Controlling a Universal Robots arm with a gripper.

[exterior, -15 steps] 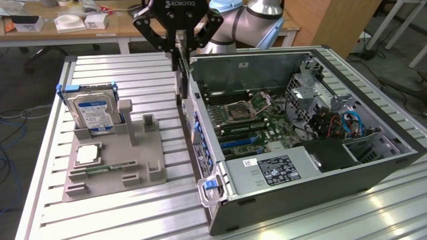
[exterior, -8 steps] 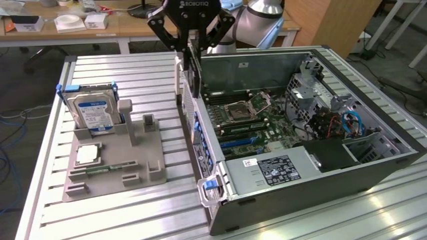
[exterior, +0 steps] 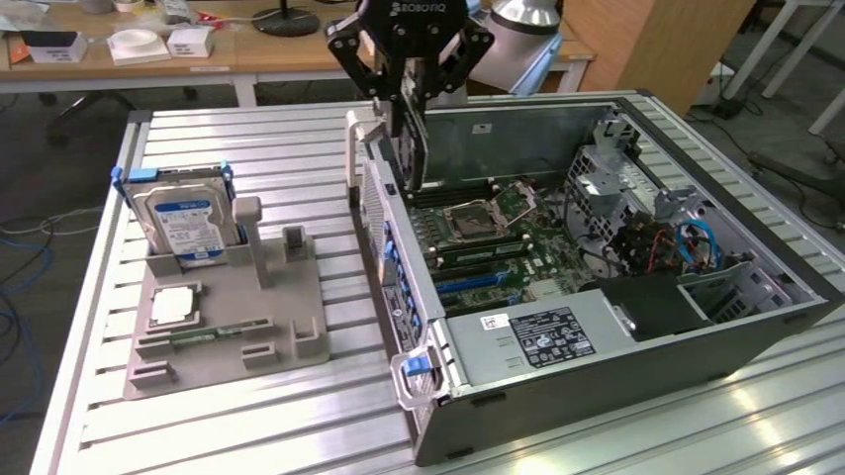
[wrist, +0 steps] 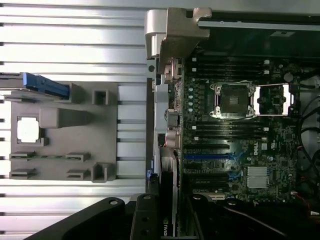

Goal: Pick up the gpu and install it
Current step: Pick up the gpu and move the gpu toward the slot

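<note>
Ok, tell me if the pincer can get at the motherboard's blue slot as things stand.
Probably yes: the pincer holds the gpu above the open case, and nothing visible lies over the blue slot.

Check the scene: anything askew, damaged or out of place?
Nothing stands out. The pincer grips the gpu edge-down over the open computer case, by the wall nearest the gray fixture. The hard drive stands upright in that fixture. No spills or damage show.
</note>
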